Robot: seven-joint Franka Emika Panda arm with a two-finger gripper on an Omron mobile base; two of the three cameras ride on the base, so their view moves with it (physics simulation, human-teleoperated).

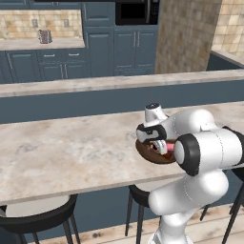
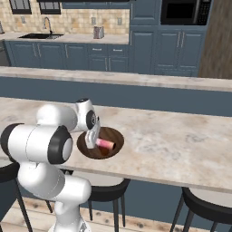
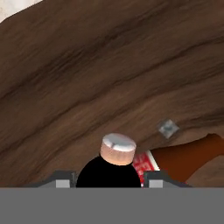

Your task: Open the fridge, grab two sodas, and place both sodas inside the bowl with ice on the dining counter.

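The beige marbled dining counter (image 2: 172, 140) carried the dark wooden bowl (image 2: 115, 135) near its front edge. The gripper (image 2: 94, 139) hung inside it over the pink-orange soda (image 2: 105, 143) and cola bottle (image 3: 183, 155); I could not tell how its jaws stood

A toaster (image 2: 98, 32) sits near the sink (image 2: 38, 35), microwave (image 2: 182, 12) above.

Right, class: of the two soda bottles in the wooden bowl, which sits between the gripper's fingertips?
The pink-orange bottle, its black end flanked by the tips of the gripper. The brown, red-labelled cola bottle lies off to one side.
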